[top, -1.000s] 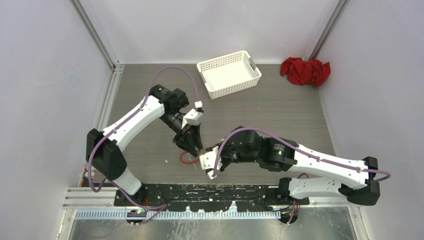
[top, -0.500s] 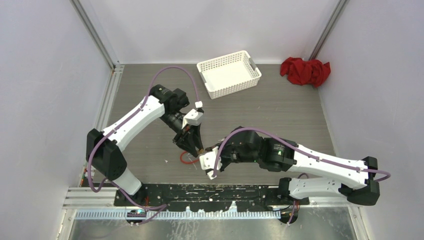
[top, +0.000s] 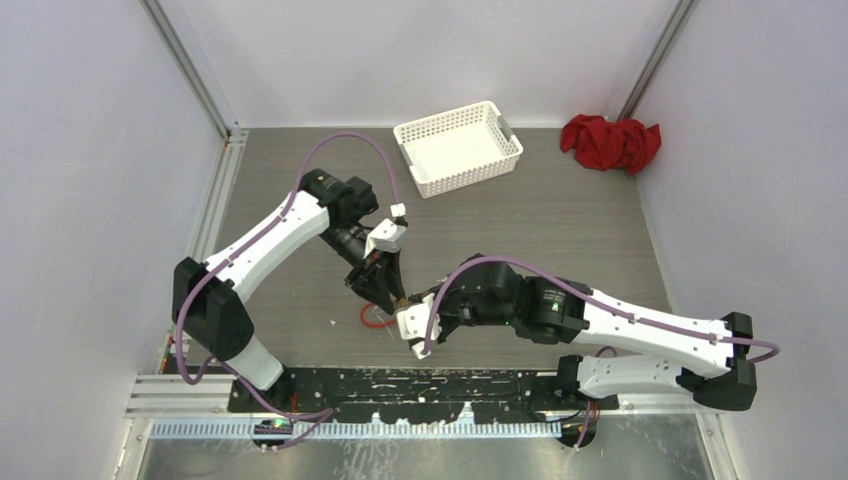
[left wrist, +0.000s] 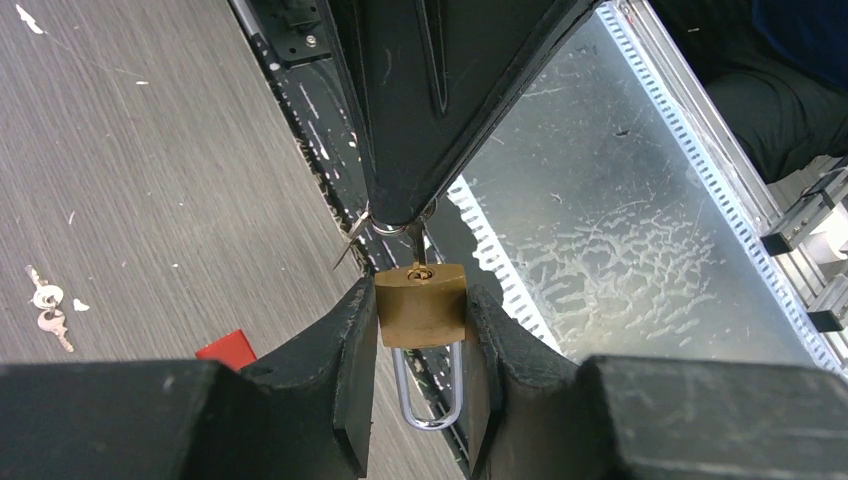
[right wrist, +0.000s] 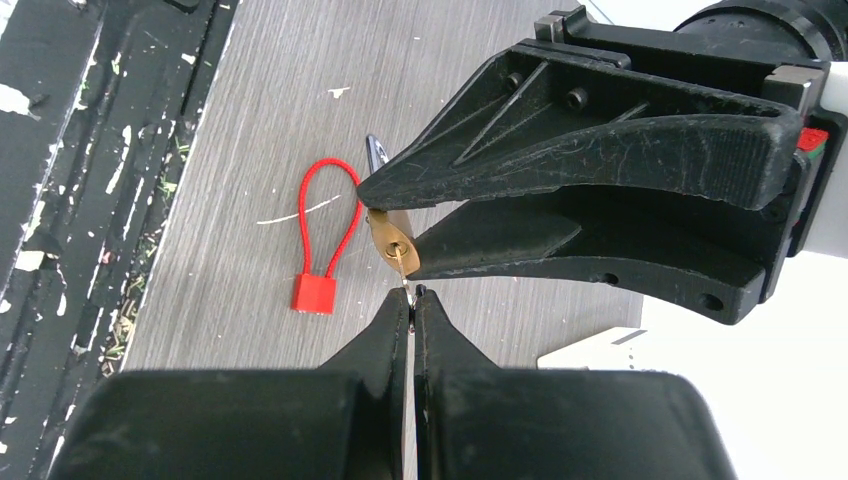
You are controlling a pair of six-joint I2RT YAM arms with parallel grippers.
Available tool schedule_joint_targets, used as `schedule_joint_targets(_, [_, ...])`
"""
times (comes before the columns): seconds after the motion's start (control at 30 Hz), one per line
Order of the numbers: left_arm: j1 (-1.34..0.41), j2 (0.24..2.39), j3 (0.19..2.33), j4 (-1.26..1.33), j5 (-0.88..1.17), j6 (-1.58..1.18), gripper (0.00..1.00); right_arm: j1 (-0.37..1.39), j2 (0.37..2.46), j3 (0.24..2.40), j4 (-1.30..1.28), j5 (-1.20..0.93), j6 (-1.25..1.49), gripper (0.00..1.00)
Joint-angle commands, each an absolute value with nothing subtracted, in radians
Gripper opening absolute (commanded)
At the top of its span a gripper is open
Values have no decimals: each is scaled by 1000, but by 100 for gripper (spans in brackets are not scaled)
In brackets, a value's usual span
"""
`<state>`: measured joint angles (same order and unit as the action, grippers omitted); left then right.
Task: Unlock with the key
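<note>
Top view, hidden: the padlock and key cannot be made out where the left gripper [top: 392,296] meets the right gripper [top: 408,306], above the red cable lock [top: 372,318].
Top view, change: the right arm has edged slightly left. Nothing else has moved.
Left wrist: jaws partly closed, clamping the brass padlock [left wrist: 421,305] by its sides. The key [left wrist: 420,256] sits in its keyhole, head hidden.
Right wrist: jaws pinched tight on the thin metal key; black fingers cover most of the padlock.

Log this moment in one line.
step: key in keyhole | left gripper: clamped on padlock | right gripper: shut on key | shackle: looks closed | red cable lock: lying aside, untouched
</note>
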<state>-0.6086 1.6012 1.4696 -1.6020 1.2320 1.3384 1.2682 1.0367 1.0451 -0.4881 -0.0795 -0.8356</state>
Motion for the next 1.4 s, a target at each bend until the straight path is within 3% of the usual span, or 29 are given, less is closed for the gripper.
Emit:
schedule_joint_targets(0.0, [-615,1594,1512,-1777,1299,1329,0,1272,1037,1032,-429,-68,-851,1])
schedule_joint_targets(1.37, [-623,1616,1568,-1776,1336,1309,0,1333,1053,994,-371,-11,-898,1])
